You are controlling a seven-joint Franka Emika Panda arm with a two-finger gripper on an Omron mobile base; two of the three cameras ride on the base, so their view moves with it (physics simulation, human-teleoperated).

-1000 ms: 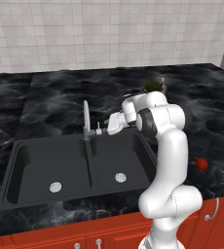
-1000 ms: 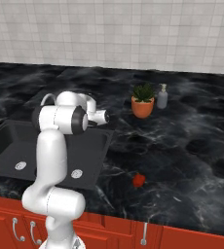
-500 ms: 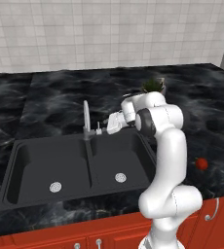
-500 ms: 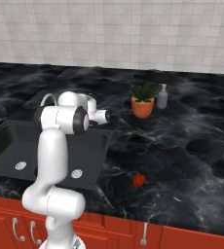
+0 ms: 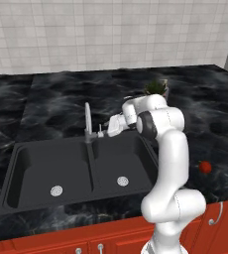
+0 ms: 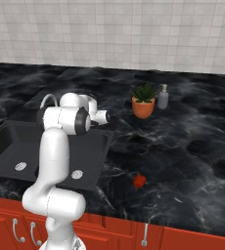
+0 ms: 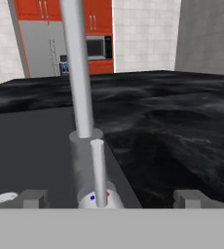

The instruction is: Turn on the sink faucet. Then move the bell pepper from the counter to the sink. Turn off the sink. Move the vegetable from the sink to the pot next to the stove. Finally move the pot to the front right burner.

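Note:
The silver sink faucet [image 5: 88, 124] stands behind the divider of the black double sink [image 5: 36, 166]. My gripper [image 5: 106, 131] is open, just right of the faucet's base at the level of its side lever. In the hand view the faucet's lever [image 7: 98, 165] stands upright in front of the spout [image 7: 78, 68], between my spread fingertips [image 7: 34, 197], and my gripper [image 7: 109, 198] is centred on it. The red bell pepper [image 5: 205, 166] lies on the black counter [image 5: 61, 99] right of the sink, near the front edge [image 6: 140, 181]. The pot and the stove are out of view.
An orange potted plant [image 6: 144, 102] and a grey soap bottle [image 6: 163, 96] stand on the counter behind and right of the sink. A tiled wall runs along the back. Red cabinet fronts [image 6: 183, 239] lie below the counter edge.

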